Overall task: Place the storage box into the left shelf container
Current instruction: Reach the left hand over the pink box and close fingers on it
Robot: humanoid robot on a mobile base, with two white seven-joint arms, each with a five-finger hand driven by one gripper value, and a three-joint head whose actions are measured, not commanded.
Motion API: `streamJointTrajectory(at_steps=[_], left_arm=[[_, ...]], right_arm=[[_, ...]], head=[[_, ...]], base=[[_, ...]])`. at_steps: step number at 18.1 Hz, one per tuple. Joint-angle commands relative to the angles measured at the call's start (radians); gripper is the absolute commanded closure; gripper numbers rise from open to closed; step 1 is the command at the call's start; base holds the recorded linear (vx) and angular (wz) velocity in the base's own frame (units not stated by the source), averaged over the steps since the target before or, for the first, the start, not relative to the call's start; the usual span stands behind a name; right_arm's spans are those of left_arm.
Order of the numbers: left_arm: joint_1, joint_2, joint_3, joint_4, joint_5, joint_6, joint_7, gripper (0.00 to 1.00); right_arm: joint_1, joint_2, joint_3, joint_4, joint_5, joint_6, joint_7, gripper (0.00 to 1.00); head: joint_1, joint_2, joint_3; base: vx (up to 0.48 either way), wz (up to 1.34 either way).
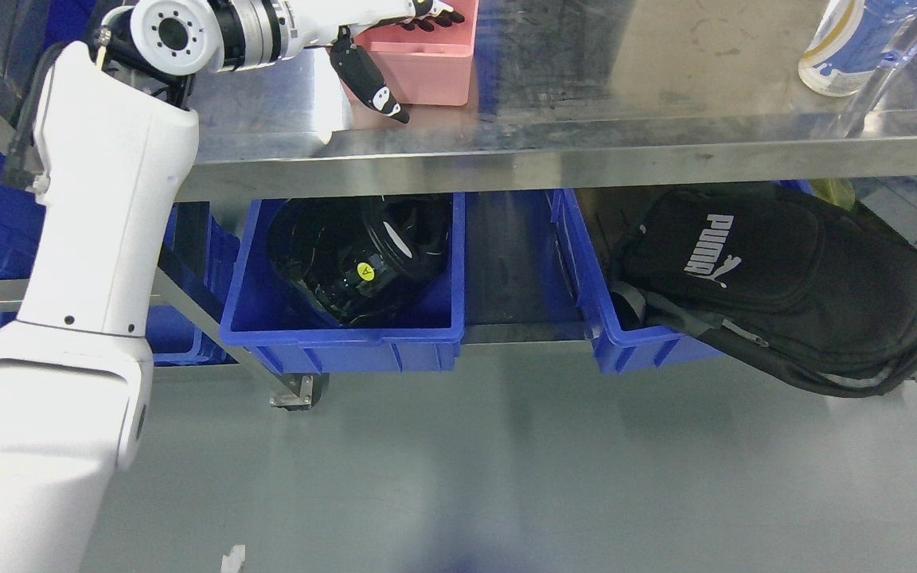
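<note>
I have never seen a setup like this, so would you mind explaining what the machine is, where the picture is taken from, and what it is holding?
This is one picture, taken from a camera on a humanoid robot's head, looking down at a steel table. The big white limb is the robot's left arm, coming in from the picture's left. Its left hand is at a pink storage box on the tabletop, dark fingers over the rim and thumb on the outside. A bottle stands at the far right. Below are blue bins: the left bin holds a black device, the right bin a black backpack. The right arm is out of view.
</note>
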Motion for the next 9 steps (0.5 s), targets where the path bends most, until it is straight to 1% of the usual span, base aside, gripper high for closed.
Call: streamJointTrajectory(at_steps=[1,4,5,6,9], left_arm=[[-0.020,-0.069,-0.035,0.175,-0.056,-0.002,-0.009,0.16],[-0.017,-0.070,-0.012,0.176,-0.056,-0.002,-0.009,0.30],[-0.015,-0.070,0.016,0.176,-0.056,-0.005,-0.008,0.39],[-0.015,-0.070,0.062,0.176,-0.055,-0.023,-0.009,0.52],[-0.008,-0.072,0.192,0.192,-0.052,-0.161,-0.040,0.94]], right_arm=[[-0.003,-0.017,0.000,-0.017,-0.021,-0.001,-0.001,0.00],[-0.005,-0.017,0.000,-0.017,-0.021,-0.001,-0.001,0.00],[-0.005,-0.017,0.000,-0.017,-0.021,0.000,-0.001,0.00],[-0.003,-0.017,0.000,-0.017,-0.021,0.000,-0.001,0.00],[-0.003,-0.017,0.000,-0.017,-0.021,0.000,0.001,0.00]], head=[[0.0000,0.000,0.000],[0.0000,0.000,0.000],[0.0000,0.000,0.000],[0.0000,0.000,0.000],[0.0000,0.000,0.000]], base=[[0.000,0.00],[0.000,0.01],[0.001,0.02],[-0.001,0.03],[0.000,0.03]])
